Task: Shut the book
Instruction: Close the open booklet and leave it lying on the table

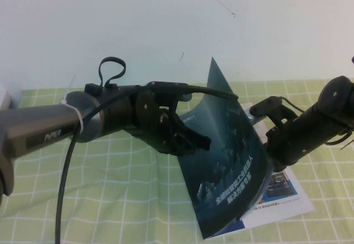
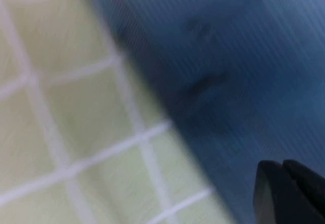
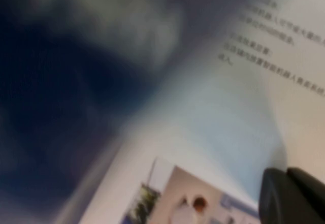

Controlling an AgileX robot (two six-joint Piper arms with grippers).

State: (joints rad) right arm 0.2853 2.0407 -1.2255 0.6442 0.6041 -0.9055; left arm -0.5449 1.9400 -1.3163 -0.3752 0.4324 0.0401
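High view: closed left end effector (image 1: 200, 142) left of raised book (image 1: 232, 161), closed right end effector (image 3: 294, 196) right; we'd push rightward slowly.

I see glossy, smooth paper on the book's dark-blue cover (image 1: 232, 161) and matt woven tablecloth (image 1: 110, 200). The left gripper (image 1: 188, 139) against the cover and the right gripper (image 3: 292, 196) over the page look like matt black plastic.

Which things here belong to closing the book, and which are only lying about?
For the job: book, its blue cover raised; left pincer, by the cover's left side; right pincer, over the open page on the right.
Just there: green checked cloth; white thing at the table's left edge.
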